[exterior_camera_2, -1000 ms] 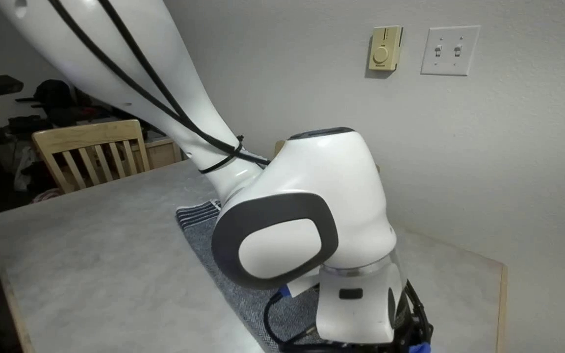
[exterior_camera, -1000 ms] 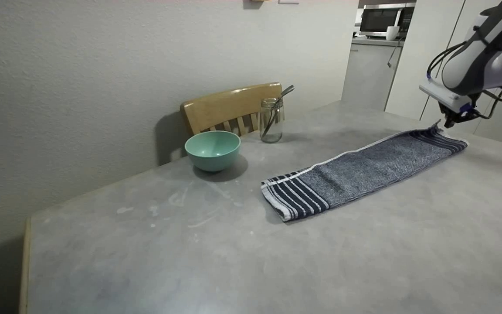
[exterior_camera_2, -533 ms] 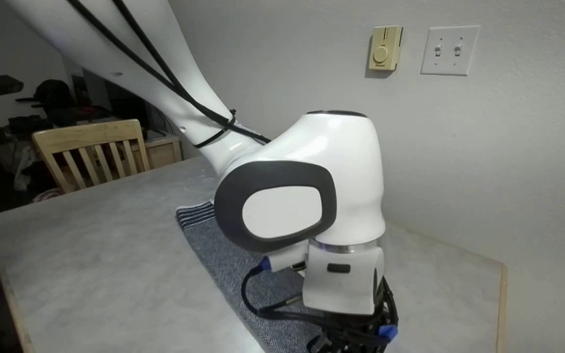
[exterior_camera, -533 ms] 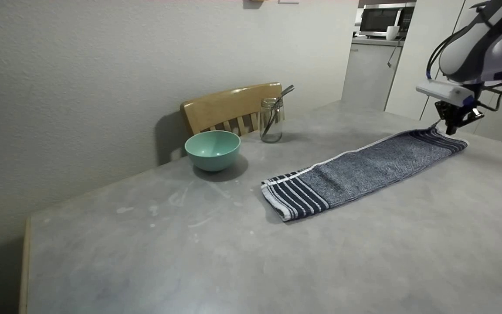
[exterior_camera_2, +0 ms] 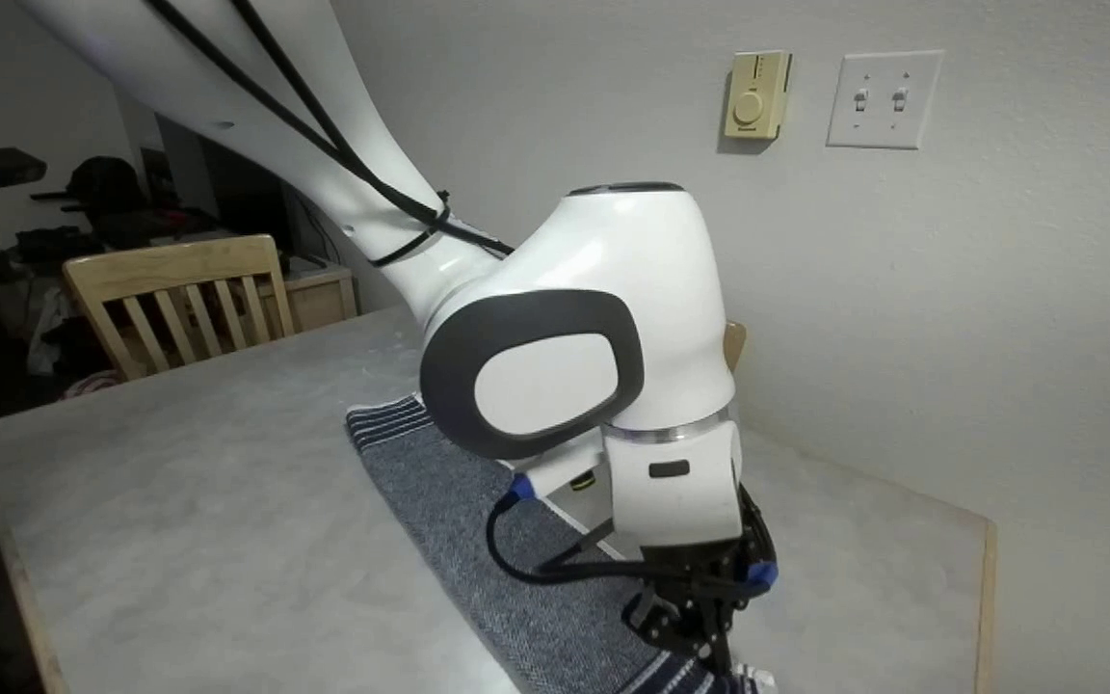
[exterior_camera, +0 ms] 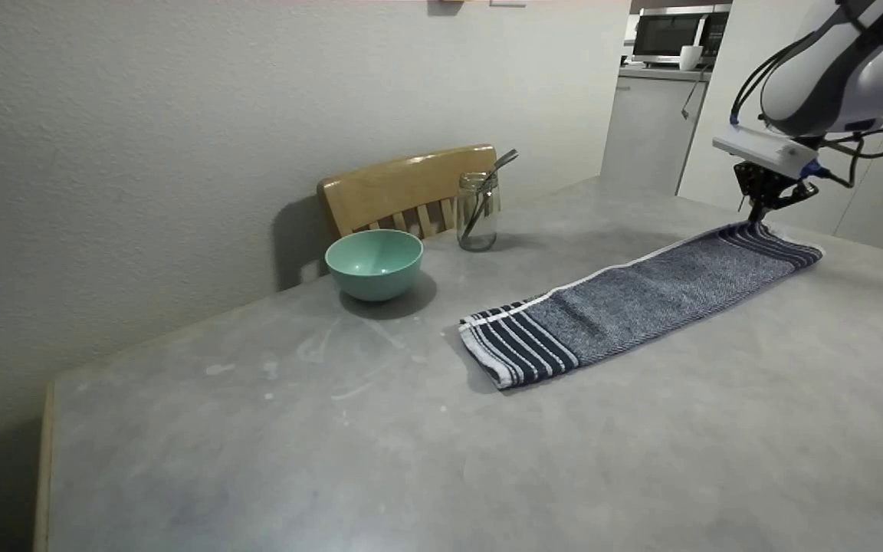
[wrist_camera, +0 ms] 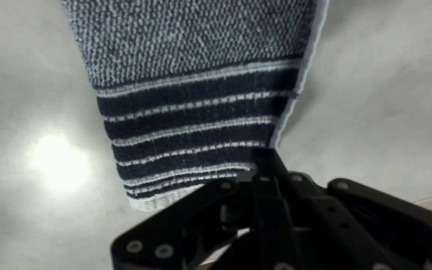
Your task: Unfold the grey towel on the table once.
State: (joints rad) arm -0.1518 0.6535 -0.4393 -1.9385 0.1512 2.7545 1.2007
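Grey nubbly towel (exterior_camera: 648, 291) (navy-striped ends) lies oblong on mottled table (exterior_camera: 380, 452).

- Towel (exterior_camera: 652, 290): flecked blue-grey and white, with navy bands striped in white towards its short ends (some stripes run solid, others dashed) and a white edging.
- Table (exterior_camera: 334, 460): pale grey, softly mottled, with a tan edge.
- Bowl (exterior_camera: 374, 276): plain teal.
- Chair back (exterior_camera: 411, 182): honey-coloured wood.
- Arm (exterior_camera_2: 651, 299): glossy white, with a dark grey ring (exterior_camera_2: 449, 376), black cable (exterior_camera_2: 594, 571) and blue plug (exterior_camera_2: 520, 486).
- Gripper (wrist_camera: 267, 167): black, dotted with paler screw heads (wrist_camera: 134, 246).
- Thermostat (exterior_camera_2: 757, 94): pale yellow-beige.
- Switch plate (exterior_camera_2: 881, 101): white.
- Microwave (exterior_camera: 665, 34): black and silver.
- Cup (exterior_camera: 690, 58): plain white.
- Wall (exterior_camera: 181, 138): plain grey.
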